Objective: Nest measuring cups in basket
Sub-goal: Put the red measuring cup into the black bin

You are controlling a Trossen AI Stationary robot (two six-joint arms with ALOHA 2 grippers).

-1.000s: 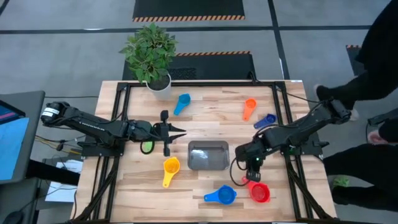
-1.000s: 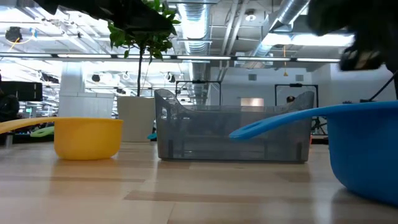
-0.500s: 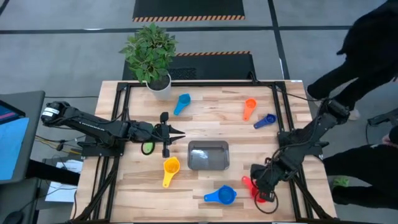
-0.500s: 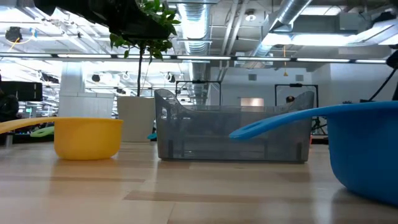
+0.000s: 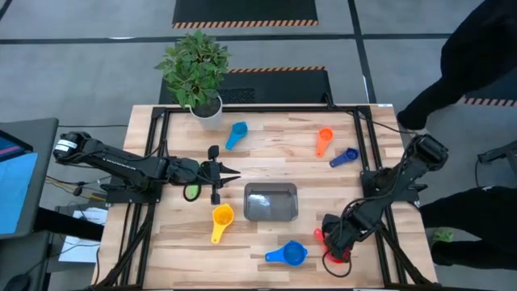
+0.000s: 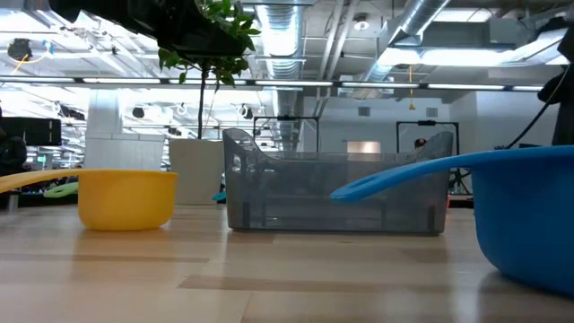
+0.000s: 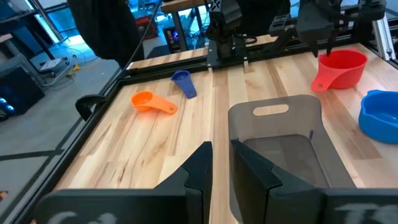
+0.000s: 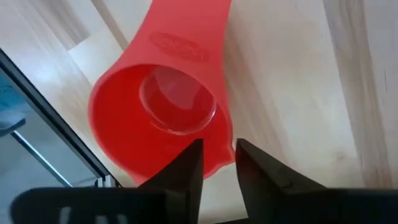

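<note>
Right gripper [image 5: 333, 242] low at lower right of the high view, right over the red cup [image 8: 163, 118]; fingers narrow, a thin gap, straddling the cup's rim, nothing gripped yet. Cup lies close to the table's edge rail. Risk, as I judge it: a thin-rim pinch may slip or tip the cup, or nudge it against the rail. Basket [image 5: 271, 202] at centre, empty. Blue cup [image 5: 292, 254] near. Left gripper [image 5: 218, 174] waits left of the basket, fingers near-closed.
</note>
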